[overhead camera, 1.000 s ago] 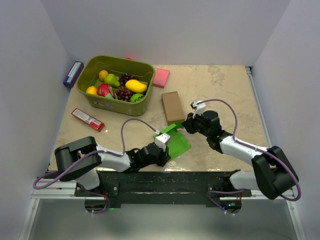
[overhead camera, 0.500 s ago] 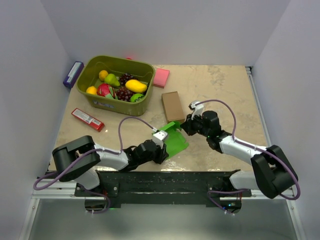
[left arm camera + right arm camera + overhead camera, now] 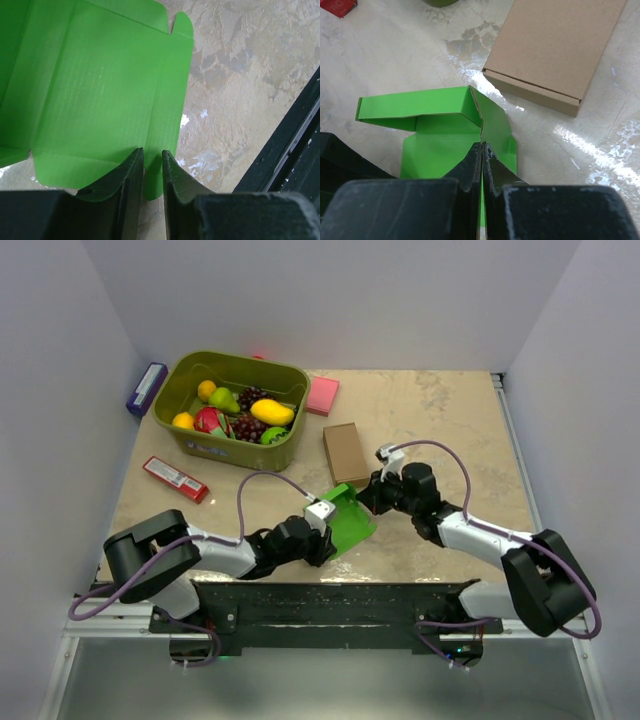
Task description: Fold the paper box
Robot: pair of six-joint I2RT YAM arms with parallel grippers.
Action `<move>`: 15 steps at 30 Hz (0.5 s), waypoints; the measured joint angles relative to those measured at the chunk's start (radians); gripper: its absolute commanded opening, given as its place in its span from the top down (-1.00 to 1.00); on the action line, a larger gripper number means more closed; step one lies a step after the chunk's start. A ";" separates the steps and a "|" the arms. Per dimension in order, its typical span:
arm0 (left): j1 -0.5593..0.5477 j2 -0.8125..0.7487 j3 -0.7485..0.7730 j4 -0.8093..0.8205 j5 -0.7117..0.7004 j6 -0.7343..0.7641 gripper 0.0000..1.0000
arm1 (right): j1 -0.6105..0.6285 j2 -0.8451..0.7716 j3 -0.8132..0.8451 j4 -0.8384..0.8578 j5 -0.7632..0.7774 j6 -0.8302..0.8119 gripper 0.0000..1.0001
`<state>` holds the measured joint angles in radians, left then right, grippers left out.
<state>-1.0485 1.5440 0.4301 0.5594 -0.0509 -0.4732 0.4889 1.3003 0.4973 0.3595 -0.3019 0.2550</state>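
Right claw [image 3: 481, 150] is pressed together on the raised flap of the paper box [image 3: 440, 150], with thin green card showing between its fingertips. The left claw [image 3: 152, 167] is slightly open at a tab on the sheet's near edge. The paper box lies partly folded on the counter [image 3: 440, 410], between the two arms near the front edge. A brown cardboard box [image 3: 346, 452] lies just behind it, and an olive basket [image 3: 270, 455] of fruit sits farther back left.
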 measured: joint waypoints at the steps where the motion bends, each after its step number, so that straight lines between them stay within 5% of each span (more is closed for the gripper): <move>1: 0.001 0.000 0.000 0.000 0.002 0.002 0.47 | 0.009 0.000 0.000 -0.003 0.004 0.009 1.00; 15: 0.009 0.021 0.029 -0.015 0.023 0.032 0.47 | 0.166 0.026 -0.017 -0.005 0.230 0.195 1.00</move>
<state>-1.0393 1.5654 0.4587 0.5442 -0.0284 -0.4416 0.6544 1.3262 0.4801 0.3550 -0.0719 0.4496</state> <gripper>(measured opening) 0.258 0.007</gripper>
